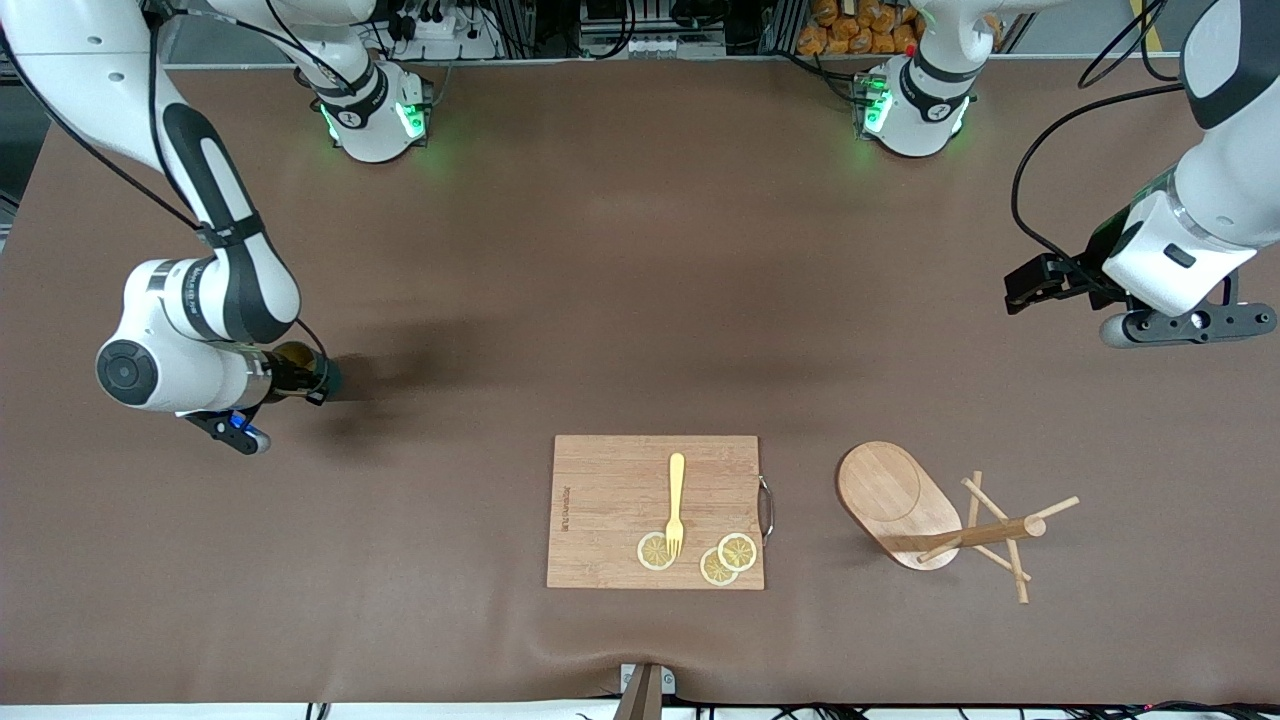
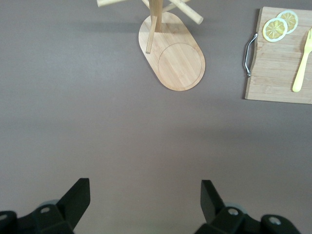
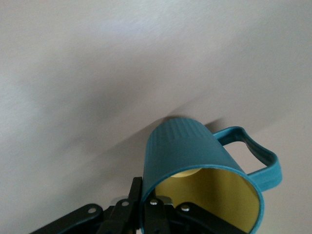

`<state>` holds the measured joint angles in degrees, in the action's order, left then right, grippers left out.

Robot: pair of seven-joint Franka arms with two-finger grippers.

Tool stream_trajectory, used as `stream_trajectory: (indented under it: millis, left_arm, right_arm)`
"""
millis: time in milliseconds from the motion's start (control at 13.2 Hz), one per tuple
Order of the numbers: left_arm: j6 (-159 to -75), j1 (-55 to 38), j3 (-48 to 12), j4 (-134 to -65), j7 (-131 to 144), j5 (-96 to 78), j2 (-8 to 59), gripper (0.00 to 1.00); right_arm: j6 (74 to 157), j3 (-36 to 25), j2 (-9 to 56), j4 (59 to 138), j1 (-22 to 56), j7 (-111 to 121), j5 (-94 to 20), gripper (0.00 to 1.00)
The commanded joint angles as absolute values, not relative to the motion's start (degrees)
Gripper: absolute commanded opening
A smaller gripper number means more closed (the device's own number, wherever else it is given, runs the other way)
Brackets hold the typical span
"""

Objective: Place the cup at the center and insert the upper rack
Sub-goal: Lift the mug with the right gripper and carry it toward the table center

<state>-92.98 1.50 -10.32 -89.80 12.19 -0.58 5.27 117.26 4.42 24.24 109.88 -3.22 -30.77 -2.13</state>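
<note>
Cup [image 3: 195, 161] hangs pinched by its rim in the right gripper [image 3: 156, 207], over bare table toward the right arm's end. Left gripper [image 2: 145, 197] waits with fingers wide apart over the table near the rack [image 1: 935, 515], which stands beside the cutting board [image 1: 610, 495] holding 1 fork [image 1: 676, 503].

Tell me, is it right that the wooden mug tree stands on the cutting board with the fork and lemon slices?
No. The front view shows the mug tree on the bare table, beside the cutting board, toward the left arm's end. The fork and lemon slices do lie on that board.
</note>
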Motion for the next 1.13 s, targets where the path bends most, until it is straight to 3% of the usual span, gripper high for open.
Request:
stream_trajectory:
  millis: [0,529,1057]
  left_arm:
    - [-94.7,1.7,-10.6,-91.1,11.1,0.8,4.4,1.00]
    - [-99.4,-0.1,-10.6,-94.0,12.3,0.8,5.3,1.00]
    - [-98.1,0.1,-10.6,-94.1,12.1,0.9,4.4,1.00]
  right_arm:
    - [113.1,4.7,19.3,110.1,2.5,-38.2,-7.4,0.00]
    - [113.6,4.7,11.1,110.0,24.0,-65.9,-15.2,0.00]
    - [126.9,4.4,14.1,110.3,43.2,-83.1,-14.2,0.00]
